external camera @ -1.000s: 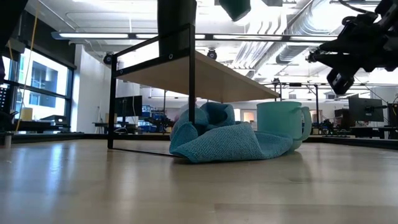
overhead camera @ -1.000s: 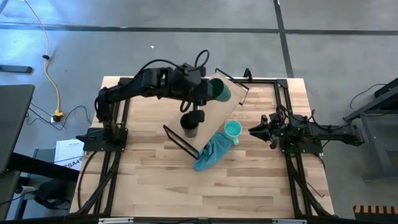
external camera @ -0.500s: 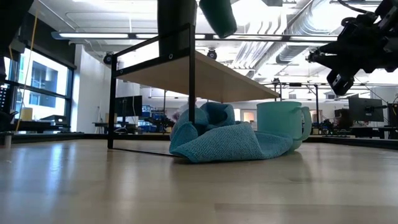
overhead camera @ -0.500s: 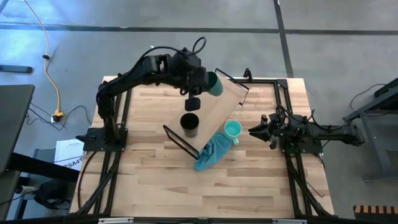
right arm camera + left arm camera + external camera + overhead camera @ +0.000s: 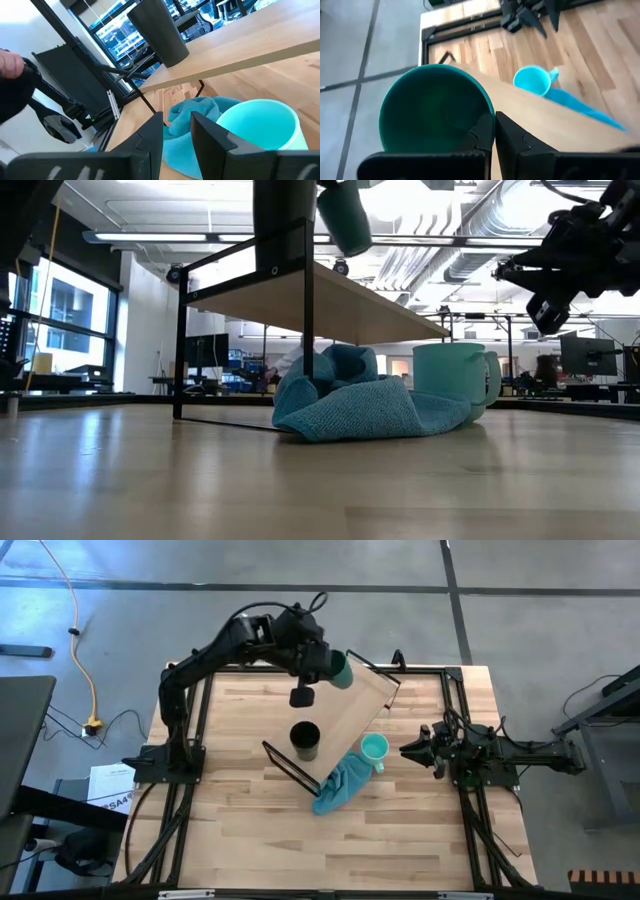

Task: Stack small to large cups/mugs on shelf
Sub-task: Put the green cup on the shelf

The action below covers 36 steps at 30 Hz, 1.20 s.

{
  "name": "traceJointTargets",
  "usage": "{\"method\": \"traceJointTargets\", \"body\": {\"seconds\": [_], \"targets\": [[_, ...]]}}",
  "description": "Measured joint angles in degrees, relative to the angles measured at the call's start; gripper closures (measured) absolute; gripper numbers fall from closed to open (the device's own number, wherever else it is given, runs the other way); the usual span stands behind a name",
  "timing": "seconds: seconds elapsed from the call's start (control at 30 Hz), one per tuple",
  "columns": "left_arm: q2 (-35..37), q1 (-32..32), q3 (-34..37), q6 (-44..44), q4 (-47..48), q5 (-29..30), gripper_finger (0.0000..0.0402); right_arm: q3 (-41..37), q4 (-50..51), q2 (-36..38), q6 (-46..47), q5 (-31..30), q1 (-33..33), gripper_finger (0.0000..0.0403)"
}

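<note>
My left gripper (image 5: 325,666) is shut on the dark green cup (image 5: 340,671), which it carries in the air over the far end of the light-wood shelf (image 5: 350,715). In the low view this cup (image 5: 345,215) hangs tilted above the board. The black cup (image 5: 305,738) stands upright on the shelf's near part. On the table beside the shelf the mint mug (image 5: 374,748) stands on its base, against the teal cloth (image 5: 338,785). Next to the mug, my right gripper (image 5: 405,750) waits open and level. My left gripper holds the dark green cup by its rim (image 5: 489,116), with one finger (image 5: 482,134) inside the mouth and the other (image 5: 512,140) outside the wall. The fingers slant down from the table's left side. The cup is lifted clear of the shelf and tilted.
The shelf lies slantwise across the table's middle on thin black legs (image 5: 307,330). The cloth is bunched at its near right corner. Black frame rails (image 5: 455,720) run along the table's left and right sides. Bare tabletop (image 5: 330,850) lies toward the near edge.
My left gripper has swung toward the table's far edge and a little to the left, sinking slightly, with the green cup still in its hold. The cup now hangs lower and more tilted over the shelf's far end.
</note>
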<state>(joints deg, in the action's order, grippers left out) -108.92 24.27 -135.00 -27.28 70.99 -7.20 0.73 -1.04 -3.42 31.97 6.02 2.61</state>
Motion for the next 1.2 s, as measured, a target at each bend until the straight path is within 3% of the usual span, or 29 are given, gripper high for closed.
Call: {"method": "traceJointTargets", "body": {"seconds": [0.23,0.4,0.63,1.2], "targets": [[-0.7,0.5,0.0,7.7,1.8,1.2,0.0401,0.0,0.0,0.0,1.0,-0.5,0.0,0.0313],[-1.2,-0.3,0.0,22.8,1.0,0.2,0.0401,0.0,0.3,0.0,1.0,-2.8,0.0,0.0313],[-2.0,-1.9,0.0,41.4,0.0,4.0,0.0401,0.0,0.8,0.0,-2.4,-5.9,0.0,0.0313],[-6.6,-3.6,0.0,60.2,-0.4,6.6,0.0401,0.0,0.8,0.0,-2.5,-6.6,0.0,0.0313]]}}
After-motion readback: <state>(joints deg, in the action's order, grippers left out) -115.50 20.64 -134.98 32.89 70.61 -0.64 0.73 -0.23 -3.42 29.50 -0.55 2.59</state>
